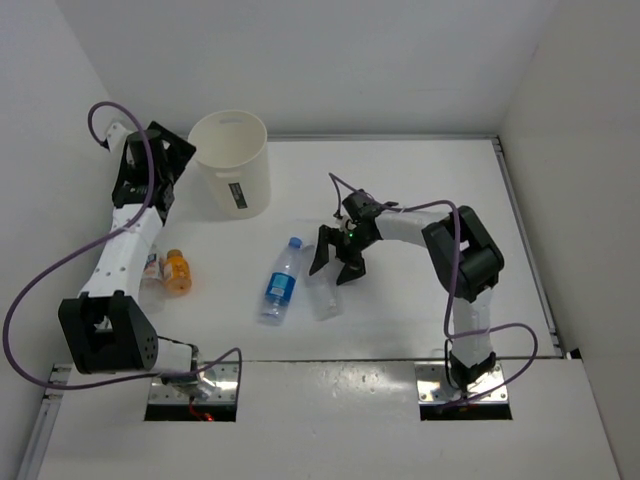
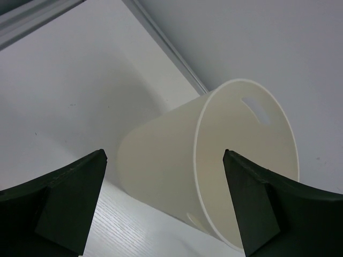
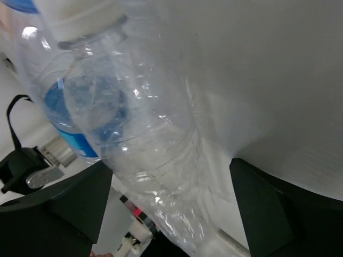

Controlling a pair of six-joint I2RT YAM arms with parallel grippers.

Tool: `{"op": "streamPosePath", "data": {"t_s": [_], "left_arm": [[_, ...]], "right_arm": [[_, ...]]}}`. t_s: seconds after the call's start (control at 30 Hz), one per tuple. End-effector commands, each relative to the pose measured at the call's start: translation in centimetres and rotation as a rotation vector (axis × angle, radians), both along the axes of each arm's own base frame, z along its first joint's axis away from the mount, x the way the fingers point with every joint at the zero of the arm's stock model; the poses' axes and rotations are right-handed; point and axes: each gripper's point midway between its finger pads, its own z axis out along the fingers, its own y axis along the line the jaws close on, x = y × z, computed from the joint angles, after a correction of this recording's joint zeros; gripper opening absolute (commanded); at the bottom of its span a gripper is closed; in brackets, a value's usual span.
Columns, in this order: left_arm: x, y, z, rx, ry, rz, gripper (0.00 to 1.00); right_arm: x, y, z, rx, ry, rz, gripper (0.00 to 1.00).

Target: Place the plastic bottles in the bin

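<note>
Now: four bottles on the table, both grippers open

Count: four plastic bottles, one bin, two arms. All four bottles lie on their sides on the white table [image 1: 420, 190], outside the bin [image 1: 232, 158], which stands upright at the far left of the table.

Bottles:
- blue-label bottle [image 1: 281, 283], blue cap pointing away from the arm bases, mid-table.
- plain clear bottle [image 1: 323, 296], just beside the blue-label one on its right; whether they touch cannot be told.
- orange bottle [image 1: 177, 272], well apart to the left, next to the left arm's forearm.
- fourth bottle, just beside the orange one on its left, partly hidden by the left arm.

Right gripper [image 1: 332, 272]: jaws spread wide, holding nothing. It sits low over the far end of the plain clear bottle. The right wrist view shows that bottle's body running between the two dark fingers [image 3: 257, 198], with the blue label behind it. Contact between finger and plastic cannot be told. The right arm is bent at the elbow and reaches leftward from its base, wrist tipped down toward the table.

Left gripper [image 2: 164, 155]: also wide open and holding nothing. It is near the bin's left side and aimed at it, so the bin wall and rim fill the gap in the left wrist view. The left arm stretches far forward along the table's left edge.
</note>
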Motion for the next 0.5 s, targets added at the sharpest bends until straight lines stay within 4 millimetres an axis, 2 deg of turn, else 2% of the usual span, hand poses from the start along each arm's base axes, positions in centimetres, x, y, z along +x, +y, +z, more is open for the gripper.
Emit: {"op": "streamPosePath", "data": {"t_s": [0.0, 0.07, 0.1, 0.17, 0.2, 0.33, 0.37, 0.47], "left_arm": [[-0.7, 0.3, 2.4, 0.005, -0.067, 0.017, 0.97], [-1.1, 0.2, 1.6, 0.004, -0.052, 0.017, 0.97], [-1.4, 0.2, 1.6, 0.004, -0.054, 0.017, 0.97], [-1.7, 0.3, 1.3, 0.006, -0.049, 0.026, 0.97], [-1.8, 0.3, 0.7, 0.006, -0.037, 0.026, 0.97], [-2.2, 0.3, 1.0, -0.003, -0.050, 0.030, 0.97], [-2.2, 0.2, 1.0, -0.011, -0.053, 0.033, 0.97], [-2.2, 0.2, 0.7, -0.029, -0.051, 0.039, 0.97]], "right_arm": [[-0.4, 0.1, -1.6, -0.049, 0.019, -0.008, 0.87], [-1.1, -0.1, -2.1, -0.046, 0.041, -0.015, 0.83], [-1.6, -0.2, -2.6, -0.044, 0.066, -0.021, 0.76], [-2.1, -0.3, -3.0, -0.040, 0.082, -0.029, 0.68], [-1.8, -0.3, -2.5, -0.039, 0.070, -0.040, 0.64], [-1.2, -0.8, -1.0, -0.046, 0.019, -0.061, 0.42], [-0.9, -0.9, -0.2, -0.048, -0.004, -0.066, 0.31], [-0.3, -2.1, 1.0, -0.081, -0.040, -0.103, 0.19]]}}
